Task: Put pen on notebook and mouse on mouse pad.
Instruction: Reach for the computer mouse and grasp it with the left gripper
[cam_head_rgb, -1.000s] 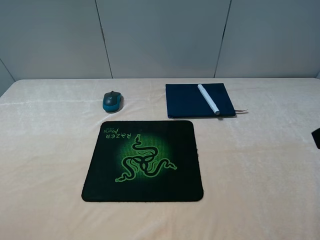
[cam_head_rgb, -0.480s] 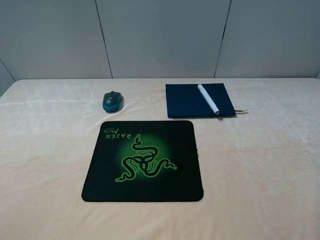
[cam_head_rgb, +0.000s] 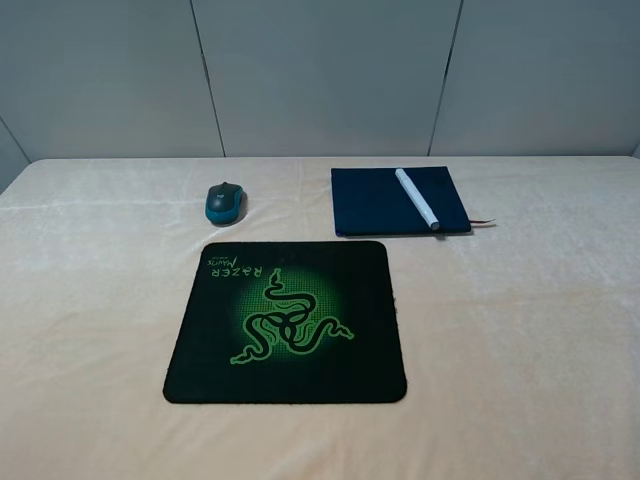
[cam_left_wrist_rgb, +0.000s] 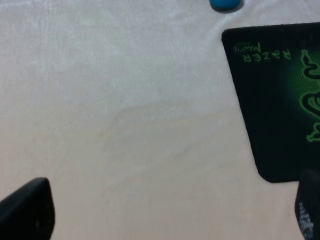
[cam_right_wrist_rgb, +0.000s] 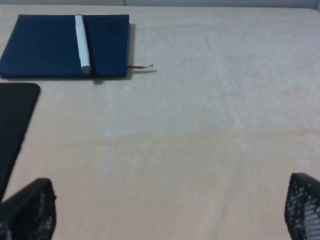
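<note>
Left gripper (cam_left_wrist_rgb: 167, 215) and right gripper (cam_right_wrist_rgb: 165, 210) hover over plush cloth (cam_left_wrist_rgb: 125, 100) beside the square mouse pad (cam_left_wrist_rgb: 275, 100), jaws wide, empty.

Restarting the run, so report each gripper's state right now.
Left gripper: open, holding nothing.
Right gripper: open, holding nothing.

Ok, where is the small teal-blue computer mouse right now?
In the high view the teal-blue mouse sits on the cream cloth left of centre, just beyond the black Razer mouse pad, not on it.
</note>
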